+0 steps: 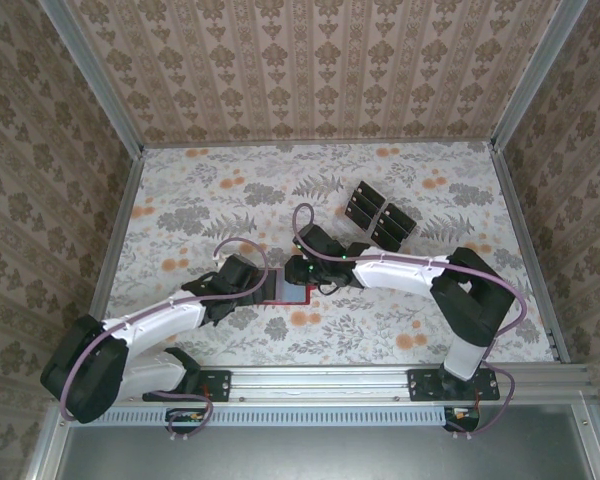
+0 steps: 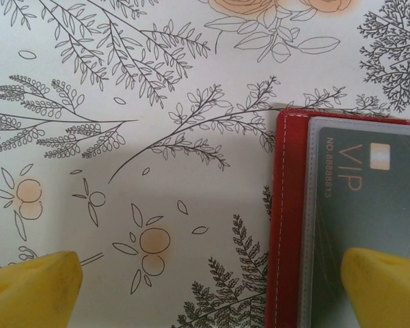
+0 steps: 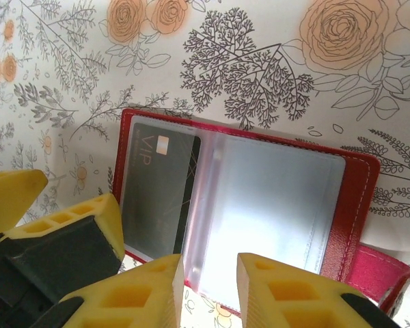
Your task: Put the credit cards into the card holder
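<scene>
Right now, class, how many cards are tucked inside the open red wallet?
1: a dark VIP card in the wallet's left half, as seen in the right wrist view. Others could be hidden behind it.

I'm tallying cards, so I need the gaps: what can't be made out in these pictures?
- Top view: loose credit cards too small to read.
- Right wrist view: glare whitens the card holder's right pocket; contents unclear.
- Left wrist view: VIP card cut by the frame edge, corner behind a yellow finger.

A flat bench (image 1: pixel 210 190) covered in white cloth with grey leaves and orange flowers is seen. It is shut in on three sides by brown wallpaper walls (image 1: pixel 310 60) with curly patterns. Grey metal posts (image 1: pixel 92 75) are set in the back corners.
</scene>
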Available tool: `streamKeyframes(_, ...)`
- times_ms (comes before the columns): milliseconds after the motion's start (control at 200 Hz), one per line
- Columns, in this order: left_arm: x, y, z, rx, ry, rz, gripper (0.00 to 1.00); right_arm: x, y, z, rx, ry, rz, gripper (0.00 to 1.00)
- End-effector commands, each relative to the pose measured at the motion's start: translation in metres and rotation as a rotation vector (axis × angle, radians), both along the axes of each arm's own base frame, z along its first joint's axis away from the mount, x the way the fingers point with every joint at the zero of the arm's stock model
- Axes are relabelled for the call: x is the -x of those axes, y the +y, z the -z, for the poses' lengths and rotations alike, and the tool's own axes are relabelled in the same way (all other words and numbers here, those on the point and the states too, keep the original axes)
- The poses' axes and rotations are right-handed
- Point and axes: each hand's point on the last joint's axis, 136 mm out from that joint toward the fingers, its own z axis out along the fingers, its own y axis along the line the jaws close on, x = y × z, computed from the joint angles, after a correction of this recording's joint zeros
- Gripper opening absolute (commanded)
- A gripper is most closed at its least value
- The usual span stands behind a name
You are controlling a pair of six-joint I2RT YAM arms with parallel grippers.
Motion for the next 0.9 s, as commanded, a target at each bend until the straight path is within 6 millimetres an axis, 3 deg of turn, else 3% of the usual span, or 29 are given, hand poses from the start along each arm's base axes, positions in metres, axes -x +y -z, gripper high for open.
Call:
streamKeyframes(0,-0.002,-0.003,-0.001,-0.007,0.004,0.019,1.0,0.001,-0.01,0.016,0.086,0.021,-0.02,0.27)
streamKeyframes(385,-0.006,-0.023,-0.007,-0.022,-0.016,0.094,1.0,-0.007,-0.016,0.036,0.095,0.053,-0.009,0.16)
streamKeyframes(895,-0.01,-0.046,-0.011,-0.022,-0.054,0.155,1.0,-0.008,0.013,0.055,0.02,0.108,-0.051,0.1)
